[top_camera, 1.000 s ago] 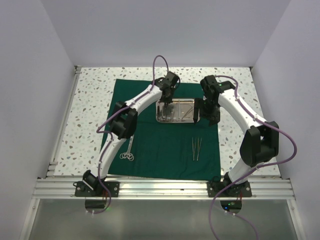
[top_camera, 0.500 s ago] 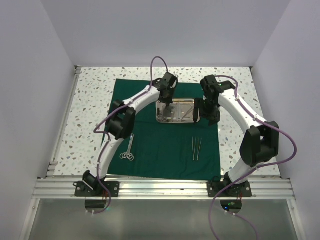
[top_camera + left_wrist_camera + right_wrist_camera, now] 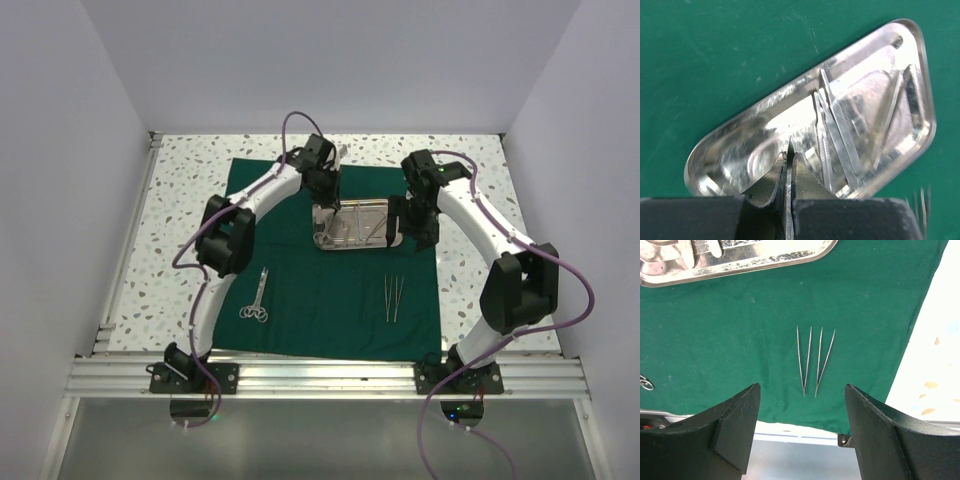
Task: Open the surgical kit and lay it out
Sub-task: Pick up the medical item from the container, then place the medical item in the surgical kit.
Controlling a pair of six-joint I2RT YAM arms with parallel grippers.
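Note:
The dark green drape (image 3: 330, 290) lies spread flat on the table. The steel tray (image 3: 375, 238) sits on its far half and holds several slender steel instruments (image 3: 837, 127). My left gripper (image 3: 328, 192) hovers over the tray's left end, shut on a thin steel instrument (image 3: 789, 150) seen edge-on between the fingers (image 3: 807, 175). My right gripper (image 3: 418, 236) is open and empty beside the tray's right end. Scissors (image 3: 256, 300) lie on the drape's left. Two tweezers (image 3: 393, 298) lie side by side on its right, also in the right wrist view (image 3: 812, 360).
Speckled tabletop (image 3: 180, 200) shows around the drape. White walls close off the left, right and back. The aluminium rail (image 3: 320, 378) carrying the arm bases runs along the near edge. The drape's right edge (image 3: 920, 315) meets bare tabletop.
My left gripper has moved slightly up and to the left over the tray's left end, with the thin instrument in it. The right arm has not moved.

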